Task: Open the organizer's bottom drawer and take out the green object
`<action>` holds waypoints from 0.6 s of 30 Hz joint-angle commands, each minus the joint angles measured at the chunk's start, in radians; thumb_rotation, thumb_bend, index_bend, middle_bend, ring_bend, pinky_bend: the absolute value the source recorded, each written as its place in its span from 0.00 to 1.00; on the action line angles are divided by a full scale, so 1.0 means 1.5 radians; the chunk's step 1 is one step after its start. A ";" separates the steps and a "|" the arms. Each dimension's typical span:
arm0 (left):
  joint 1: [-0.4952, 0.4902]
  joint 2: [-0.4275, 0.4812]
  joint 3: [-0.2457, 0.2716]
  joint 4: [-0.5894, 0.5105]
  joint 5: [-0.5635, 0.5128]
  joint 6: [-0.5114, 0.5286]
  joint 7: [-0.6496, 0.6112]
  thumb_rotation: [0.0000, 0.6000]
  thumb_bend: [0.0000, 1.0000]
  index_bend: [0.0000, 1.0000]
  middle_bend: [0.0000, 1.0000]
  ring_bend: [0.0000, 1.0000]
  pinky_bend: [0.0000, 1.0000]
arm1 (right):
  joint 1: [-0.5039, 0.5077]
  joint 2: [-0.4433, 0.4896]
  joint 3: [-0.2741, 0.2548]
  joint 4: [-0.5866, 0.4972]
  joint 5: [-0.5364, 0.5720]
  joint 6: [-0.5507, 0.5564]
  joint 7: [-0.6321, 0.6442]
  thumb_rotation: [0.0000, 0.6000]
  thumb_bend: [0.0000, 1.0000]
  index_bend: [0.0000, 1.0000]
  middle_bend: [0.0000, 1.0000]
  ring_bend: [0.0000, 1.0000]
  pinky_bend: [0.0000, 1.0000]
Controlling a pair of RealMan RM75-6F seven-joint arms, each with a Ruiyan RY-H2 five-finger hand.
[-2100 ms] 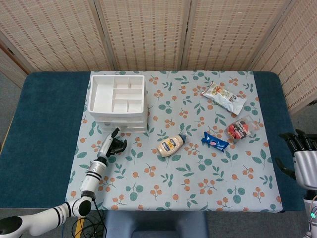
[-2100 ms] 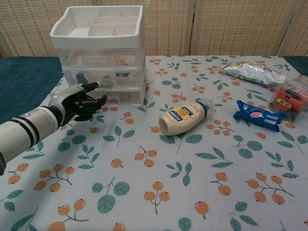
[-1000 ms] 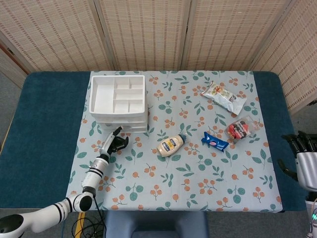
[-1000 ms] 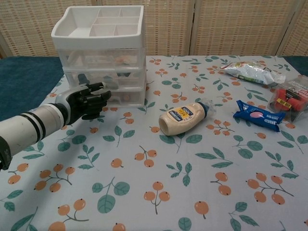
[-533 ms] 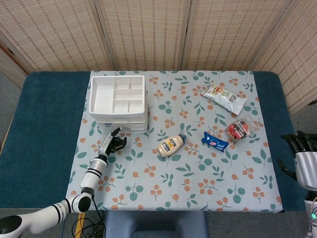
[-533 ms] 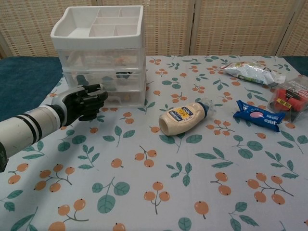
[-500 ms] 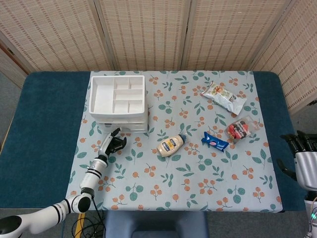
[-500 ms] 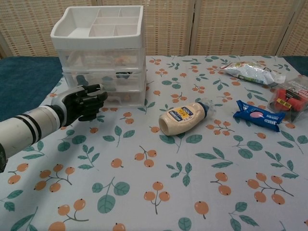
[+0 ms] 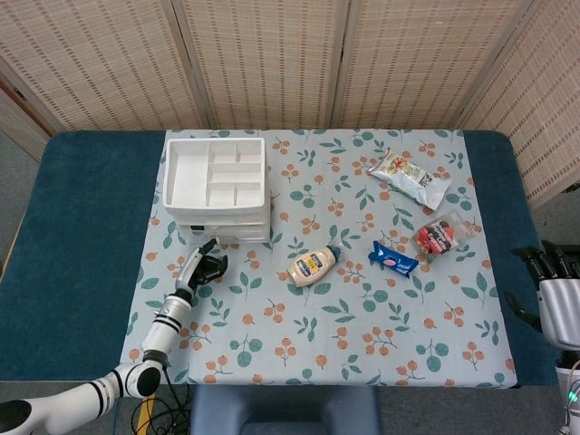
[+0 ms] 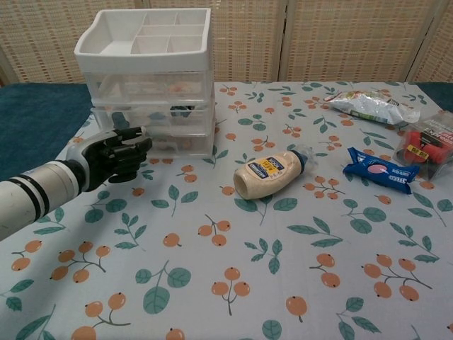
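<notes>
Hovering with fingers curled and holding nothing, the left hand (image 10: pixel 113 156) is just before the white plastic three-drawer organizer (image 10: pixel 147 78); its bottom drawer (image 10: pixel 173 140) is shut. The open right hand (image 9: pixel 553 294) stays well apart.

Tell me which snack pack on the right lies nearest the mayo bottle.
The blue snack pack: it lies just right of the mayo bottle. The red pack and the white-green bag sit farther off.

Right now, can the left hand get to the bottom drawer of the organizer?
Probably yes. The left hand is just in front of the bottom drawer, low at its level, and nothing lies between them; the drawer is not open yet.
</notes>
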 commanded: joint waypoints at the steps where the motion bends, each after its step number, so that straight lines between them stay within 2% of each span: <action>1: 0.002 0.001 0.003 -0.001 0.001 -0.001 -0.001 1.00 0.54 0.28 0.98 1.00 1.00 | 0.001 0.000 0.000 0.001 0.001 -0.001 0.000 1.00 0.28 0.20 0.25 0.16 0.25; 7: 0.023 0.016 0.023 -0.028 0.027 0.036 0.014 1.00 0.54 0.25 0.98 1.00 1.00 | 0.002 0.000 0.001 0.002 0.001 -0.004 0.000 1.00 0.29 0.20 0.25 0.16 0.25; 12: 0.042 0.052 0.049 -0.062 0.070 0.093 0.077 1.00 0.54 0.27 0.97 1.00 1.00 | 0.003 0.001 0.001 0.002 0.002 -0.006 -0.002 1.00 0.29 0.20 0.25 0.16 0.25; 18: 0.050 0.102 0.064 -0.106 0.112 0.147 0.169 1.00 0.54 0.27 0.97 1.00 1.00 | 0.006 0.000 0.003 0.001 0.001 -0.006 -0.004 1.00 0.29 0.20 0.25 0.16 0.25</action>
